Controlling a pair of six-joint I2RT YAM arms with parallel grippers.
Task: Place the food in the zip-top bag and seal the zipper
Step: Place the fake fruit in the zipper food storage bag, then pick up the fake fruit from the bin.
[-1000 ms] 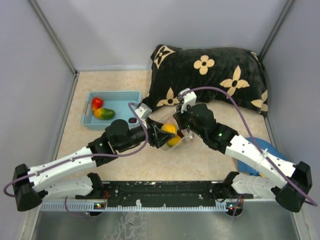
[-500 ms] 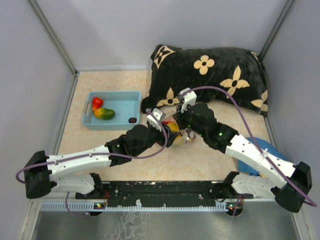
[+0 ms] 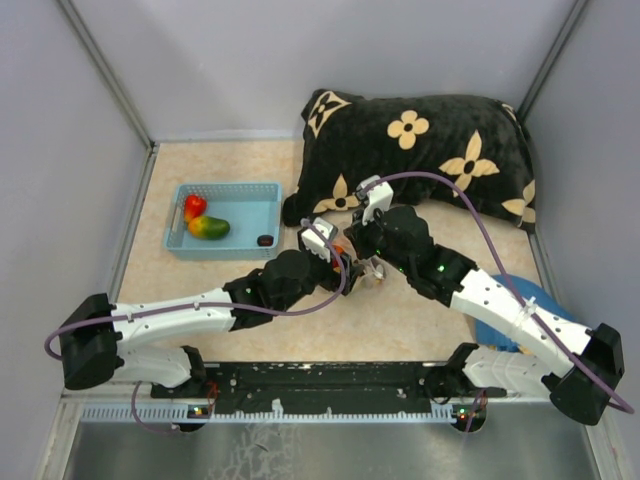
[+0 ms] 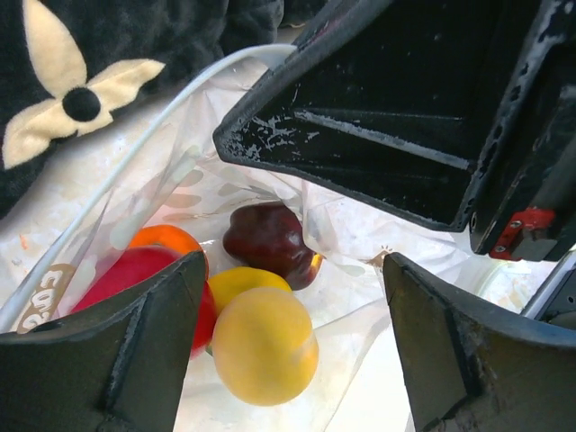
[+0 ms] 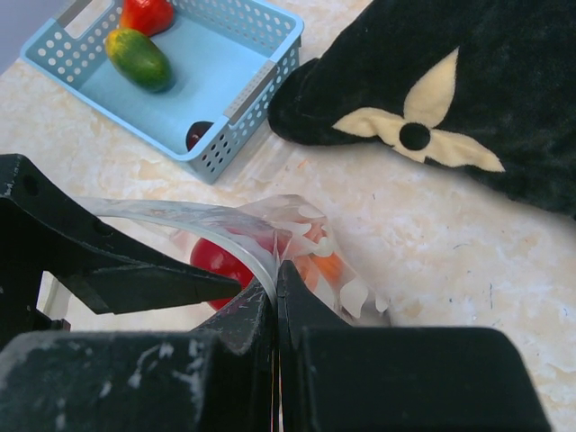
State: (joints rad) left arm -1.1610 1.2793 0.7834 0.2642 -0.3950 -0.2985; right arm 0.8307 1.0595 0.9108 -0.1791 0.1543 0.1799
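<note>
Five pieces of toy food lie inside the zip-top bag (image 5: 310, 225) at the middle of the surface (image 3: 230, 165), seen through its mouth from the left wrist: a round yellow one (image 4: 264, 346), a second yellow one (image 4: 241, 281), a dark brown one (image 4: 268, 241), an orange one (image 4: 166, 241) and a red one (image 4: 135, 279), all smooth, glossy plastic. Three more sit in the light blue basket (image 5: 252, 99), well apart to the left: a red piece (image 5: 148, 13), an oval green piece (image 5: 139, 58) and a small dark piece (image 5: 200, 135) in the corner nearest the bag.

Two hands meet at the bag. The right hand (image 5: 276, 286) has its fingers pressed together on a fold of the bag's rim, holding it raised off the surface. The left hand (image 3: 342, 264) is spread wide, its fingers on either side of the mouth. The mouth faces up and toward the left hand; the zipper (image 4: 117, 171), a thin pale strip, curves along the unsealed rim. The crumpled film hides the bag's long axis.

The bag is thin, crinkly clear plastic printed with white flower and leaf shapes; the basket is a rigid, lattice-walled rectangle. A soft black pillow (image 3: 430, 150) with cream flowers lies just behind the bag on the beige marbled surface.
</note>
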